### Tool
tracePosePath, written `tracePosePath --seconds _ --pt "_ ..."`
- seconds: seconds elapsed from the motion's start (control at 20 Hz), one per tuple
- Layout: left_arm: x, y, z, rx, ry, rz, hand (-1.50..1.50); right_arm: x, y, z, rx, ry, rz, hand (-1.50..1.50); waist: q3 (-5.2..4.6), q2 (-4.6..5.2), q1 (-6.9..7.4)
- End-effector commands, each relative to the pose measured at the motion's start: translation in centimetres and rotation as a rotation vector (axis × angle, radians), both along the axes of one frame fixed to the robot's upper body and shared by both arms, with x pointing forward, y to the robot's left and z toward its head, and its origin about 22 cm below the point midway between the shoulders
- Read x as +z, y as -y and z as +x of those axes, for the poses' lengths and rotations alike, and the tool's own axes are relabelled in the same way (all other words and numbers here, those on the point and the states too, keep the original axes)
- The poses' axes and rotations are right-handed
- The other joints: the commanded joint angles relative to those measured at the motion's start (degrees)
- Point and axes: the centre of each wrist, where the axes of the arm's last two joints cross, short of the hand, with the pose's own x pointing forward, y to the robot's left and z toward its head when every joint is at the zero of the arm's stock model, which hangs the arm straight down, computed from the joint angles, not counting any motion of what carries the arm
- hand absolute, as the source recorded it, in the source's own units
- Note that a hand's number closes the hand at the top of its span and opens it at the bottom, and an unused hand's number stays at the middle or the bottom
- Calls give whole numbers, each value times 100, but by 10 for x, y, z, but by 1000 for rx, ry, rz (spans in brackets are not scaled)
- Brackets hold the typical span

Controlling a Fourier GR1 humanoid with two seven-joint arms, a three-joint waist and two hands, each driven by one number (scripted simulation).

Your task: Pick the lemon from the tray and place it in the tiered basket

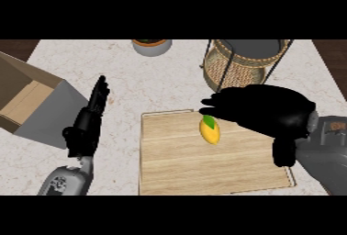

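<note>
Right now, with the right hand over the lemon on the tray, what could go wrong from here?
1. The right hand is just above the lemon's upper end, but the contact cannot be judged; the fruit might roll away across the flat wooden tray.
2. The tiered basket stands close behind the hand, and its thin dark frame could be bumped when the lemon is lifted toward it.
3. The left hand rests open left of the tray, too far away to help.

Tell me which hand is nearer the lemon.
Right. The right hand hovers over the tray, fingers stretched out, fingertips right at the lemon's upper end. The left hand stands open, fingers up, off the tray's left side, well apart.
</note>
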Motion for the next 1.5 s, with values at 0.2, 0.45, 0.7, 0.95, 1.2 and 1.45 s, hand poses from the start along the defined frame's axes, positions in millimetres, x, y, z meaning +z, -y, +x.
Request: tracePosePath --seconds 0.2,0.45,0.7,0.95,1.2,1.45 --pt "1 -14 4 -2 3 9 0 -22 -21 0 94 89 -20 -150 -1 -1 -3" --pt "11 4 -1 -3 -7 -2 0 -46 2 3 41 134 -40 -150 1 -6 -16" --pt "0 8 5 -2 7 -3 0 -65 7 29 -22 129 -40 -150 0 8 -2" --pt "0 -10 -13 -7 2 -22 0 -76 11 37 -24 54 -38 -150 -1 -1 18" --pt "-13 -9 -3 -2 -12 9 0 -73 11 39 8 50 -25 -150 -2 -3 -14" --pt "-11 1 1 -5 -10 11 0 -84 -10 43 9 28 -14 -150 -2 -5 -12"
